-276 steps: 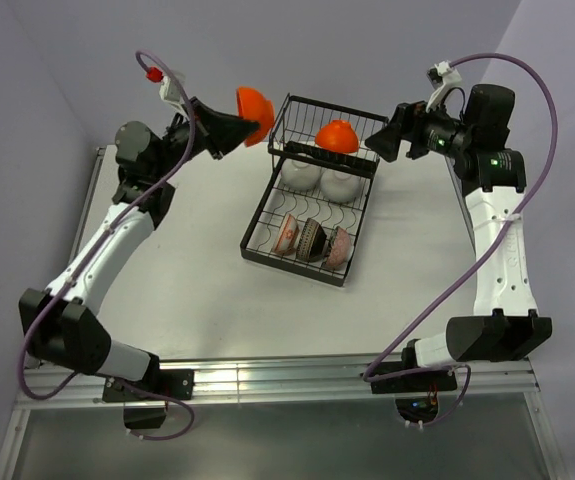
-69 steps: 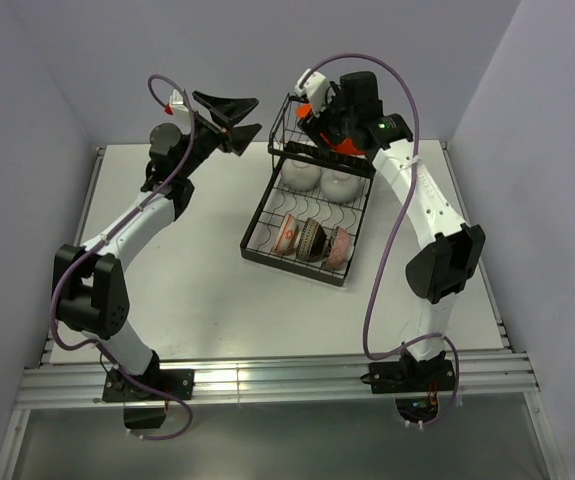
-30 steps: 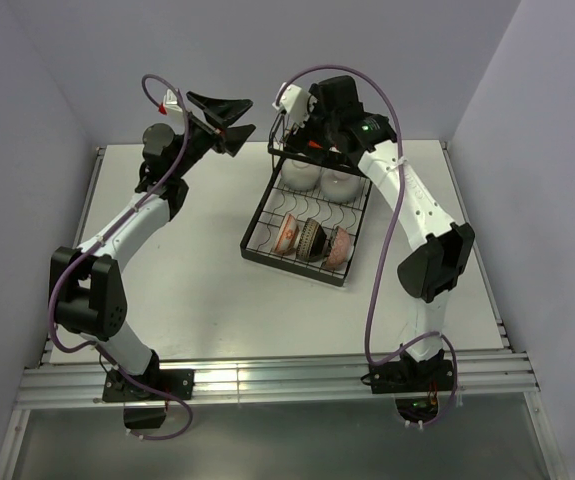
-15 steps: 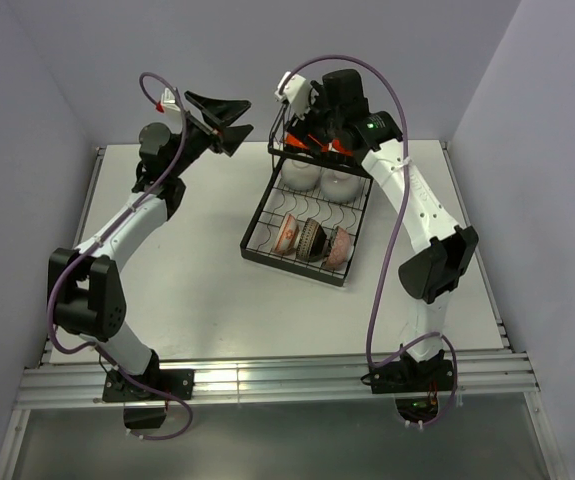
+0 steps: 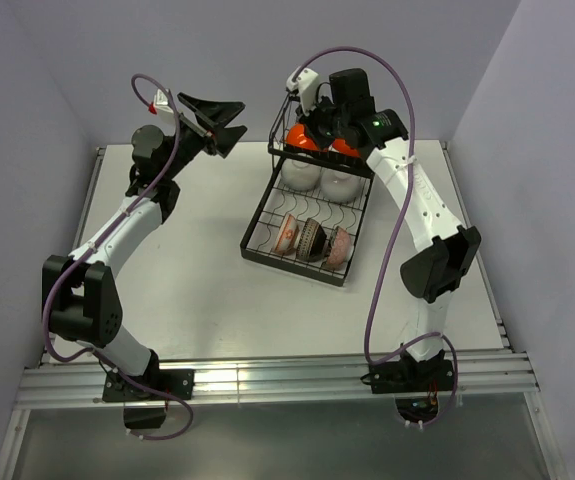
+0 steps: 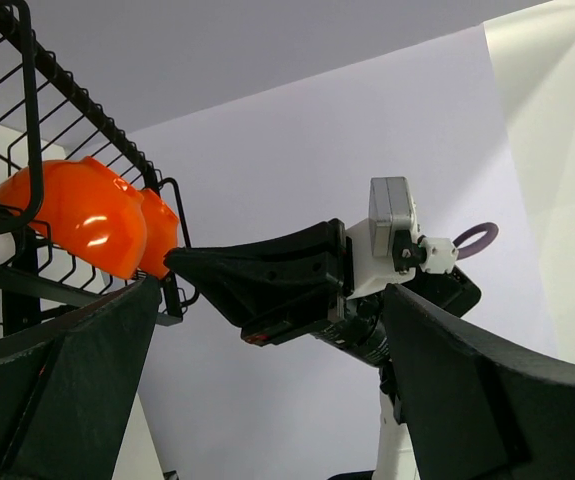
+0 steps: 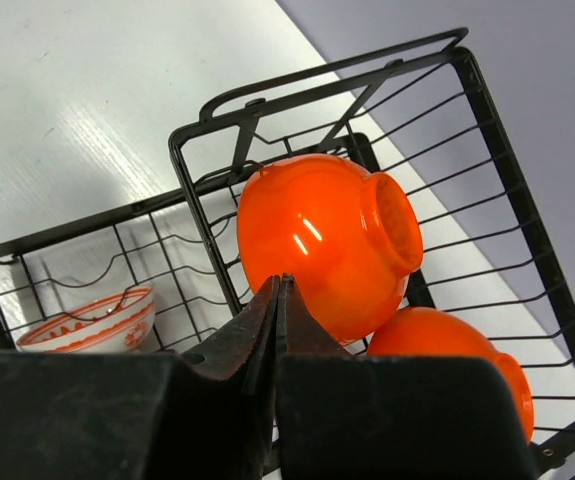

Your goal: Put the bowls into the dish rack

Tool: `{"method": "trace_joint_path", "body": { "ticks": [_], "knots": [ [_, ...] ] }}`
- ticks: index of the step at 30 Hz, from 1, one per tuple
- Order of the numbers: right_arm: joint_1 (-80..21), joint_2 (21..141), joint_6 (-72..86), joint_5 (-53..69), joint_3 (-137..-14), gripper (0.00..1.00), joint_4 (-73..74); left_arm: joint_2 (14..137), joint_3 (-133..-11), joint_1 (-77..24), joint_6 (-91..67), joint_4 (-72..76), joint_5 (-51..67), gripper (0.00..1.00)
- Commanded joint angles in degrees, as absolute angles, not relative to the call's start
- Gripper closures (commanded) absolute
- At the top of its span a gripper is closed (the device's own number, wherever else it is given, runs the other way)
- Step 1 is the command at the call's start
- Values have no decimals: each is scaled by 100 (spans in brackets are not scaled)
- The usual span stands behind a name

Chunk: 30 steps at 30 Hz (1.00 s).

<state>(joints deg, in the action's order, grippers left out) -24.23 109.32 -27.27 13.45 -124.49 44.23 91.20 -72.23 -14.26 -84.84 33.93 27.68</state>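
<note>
The right gripper (image 7: 279, 285) is hanging over the raised basket (image 5: 279, 122) of the rack (image 5: 254, 216). Its fingers are pressed together on nothing, and the tips are sitting just in front of one orange bowl (image 7: 317, 235). A second orange bowl (image 7: 454, 365) is lying against the first in the same basket. Two white bowls (image 5: 300, 175) are resting just this side of the basket, and three patterned bowls (image 5: 312, 240) are standing on edge in the flat tray (image 5: 293, 268). The left gripper (image 5: 240, 116) is hovering to the rack's left, fingers spread wide, empty.
</note>
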Motion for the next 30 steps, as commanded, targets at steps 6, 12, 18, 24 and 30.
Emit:
{"method": "trace_joint_path", "body": {
  "ticks": [6, 12, 18, 24, 30],
  "knots": [
    [-2338, 10837, -2391, 1345, -12437, 100, 4421, 8947, -7172, -1380, -8517, 3674, 2874, 1],
    [-2312, 11118, -2487, 1072, -12463, 100, 4377, 8965, -7154, -1354, -8552, 3762, 2883, 0],
    [-2303, 11267, -2540, 1011, -12489, 100, 4368, 9053, -7268, -1283, -8604, 3788, 2874, 1],
    [-2268, 11417, -2558, 914, -12524, 100, 4271, 9070, -7286, -1274, -8604, 3806, 2883, 0],
    [-2259, 11487, -2566, 975, -12595, 100, 4307, 9079, -7260, -1274, -8596, 3832, 2926, 1]
  ]
}}
